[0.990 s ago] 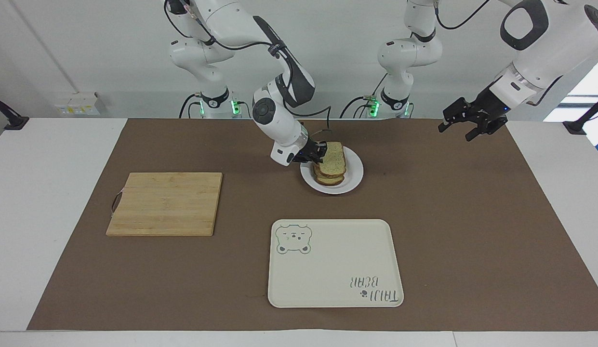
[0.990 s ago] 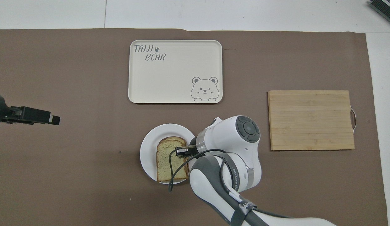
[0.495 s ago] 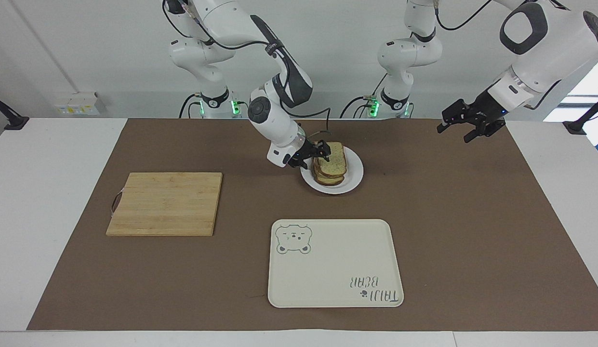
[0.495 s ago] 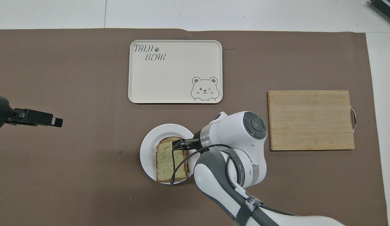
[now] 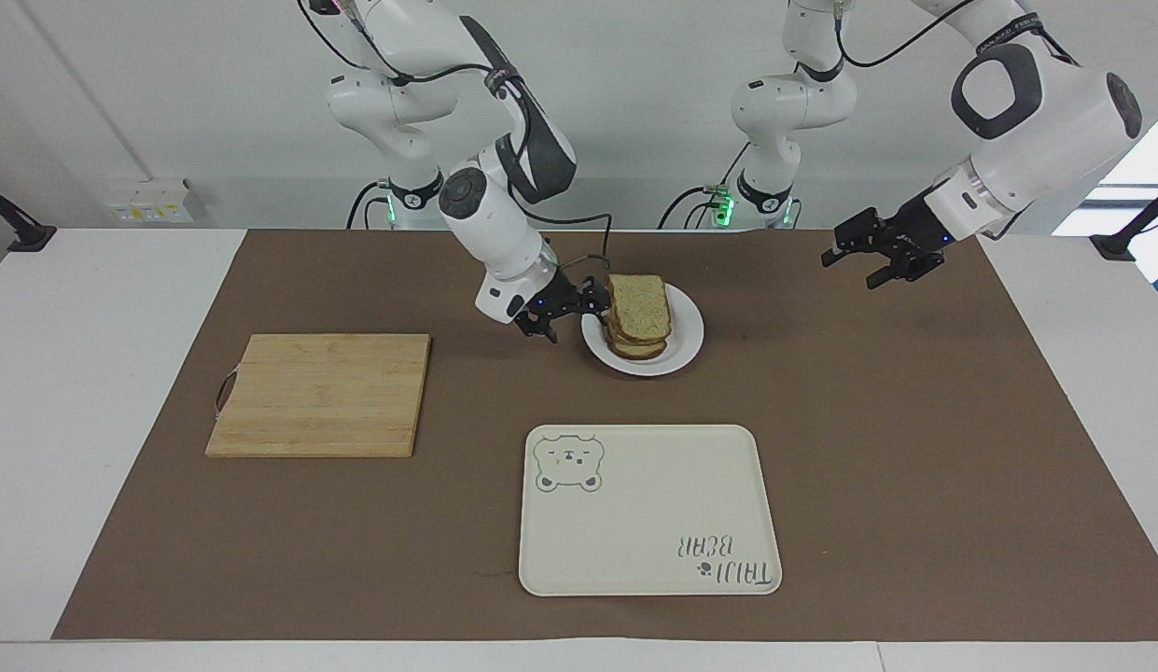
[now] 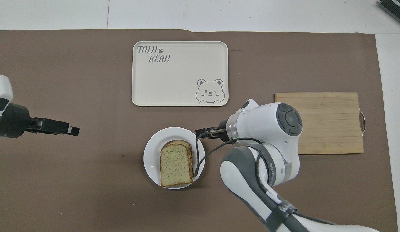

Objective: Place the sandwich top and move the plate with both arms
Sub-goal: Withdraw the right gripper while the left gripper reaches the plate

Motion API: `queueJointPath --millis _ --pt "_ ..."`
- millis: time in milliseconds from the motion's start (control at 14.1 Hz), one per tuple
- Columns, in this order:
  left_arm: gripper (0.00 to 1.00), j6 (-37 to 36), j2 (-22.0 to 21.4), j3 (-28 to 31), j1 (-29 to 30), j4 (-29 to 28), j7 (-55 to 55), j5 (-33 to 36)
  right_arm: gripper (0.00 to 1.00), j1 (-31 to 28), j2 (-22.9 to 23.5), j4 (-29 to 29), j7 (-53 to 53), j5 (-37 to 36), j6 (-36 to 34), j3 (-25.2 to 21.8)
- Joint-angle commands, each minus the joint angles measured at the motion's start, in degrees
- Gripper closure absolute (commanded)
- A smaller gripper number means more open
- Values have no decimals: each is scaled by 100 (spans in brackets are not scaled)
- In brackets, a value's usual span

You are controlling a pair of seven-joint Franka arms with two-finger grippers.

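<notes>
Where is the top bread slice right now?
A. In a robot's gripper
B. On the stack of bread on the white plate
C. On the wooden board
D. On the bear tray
B. The top slice lies on the bread stack on the plate; the right gripper is beside it, open and empty.

Both claws open, right claw [image 5: 579,303] low

Lower bread slices [image 6: 185,149] mostly hidden
</notes>
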Motion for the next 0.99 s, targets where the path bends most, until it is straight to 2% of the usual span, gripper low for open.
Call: queueJointPath --millis 0,283,495,707,919 --pt "0 370 -99 -24 -84 -506 171 -225 0 -374 -234 -43 -103 -391 -158 28" --pt "0 1099 -108 -24 -435 -1078 171 -462 0 -832 -409 88 -103 -1129 -403 36" --pt "0 1976 -72 -24 -882 -1718 276 -760 0 -1087 -445 501 -33 -1691 -991 28" --pt "0 2383 -63 -24 -1130 -2089 285 -1085 0 -1202 -541 835 -7 -1728 -1624 28" --pt "0 2926 -63 -24 -1401 -2545 285 -1595 0 -1202 -918 845 255 -1728 -1844 10"
